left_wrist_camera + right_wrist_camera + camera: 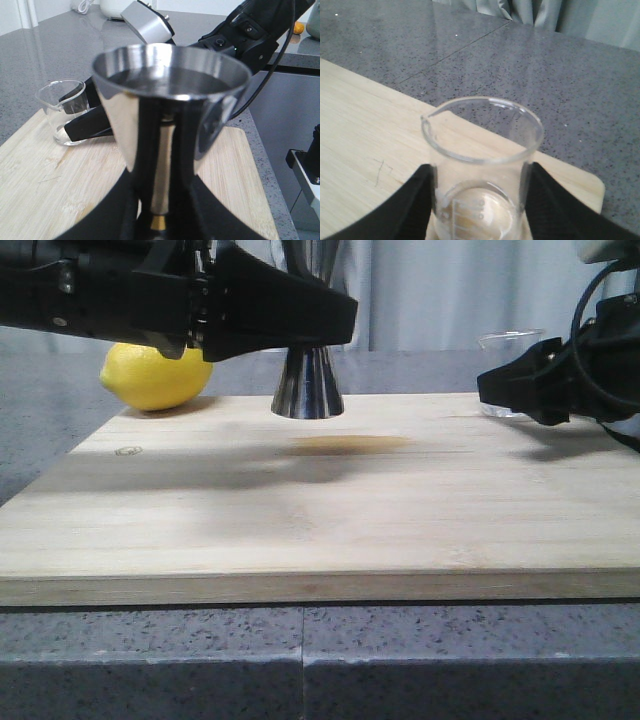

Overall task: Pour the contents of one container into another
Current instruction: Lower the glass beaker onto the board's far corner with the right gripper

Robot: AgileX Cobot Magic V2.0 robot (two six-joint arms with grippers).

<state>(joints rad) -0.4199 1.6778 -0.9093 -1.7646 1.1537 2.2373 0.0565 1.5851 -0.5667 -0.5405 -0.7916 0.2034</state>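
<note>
Steel jigger (170,95) is sitting gripped in my left claw (162,200) mid-board; I've got the right claw (480,200) around the glass beaker (482,160) at the board's corner, about to let go after the pour.

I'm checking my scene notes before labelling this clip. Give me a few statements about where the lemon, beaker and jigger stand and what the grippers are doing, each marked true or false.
1. The left gripper is closed around the tall shiny steel hourglass-shaped jigger. True.
2. The small clear glass beaker lies tipped on its side. False: it stands upright on the light wooden board, between the right gripper's fingers.
3. A yellow lemon rests at the board's far left corner. True.
4. The jigger is held over the beaker. False: the two are far apart across the board.
5. The jigger's upper cup holds liquid. True: the left wrist view shows a liquid surface near its rim.
</note>
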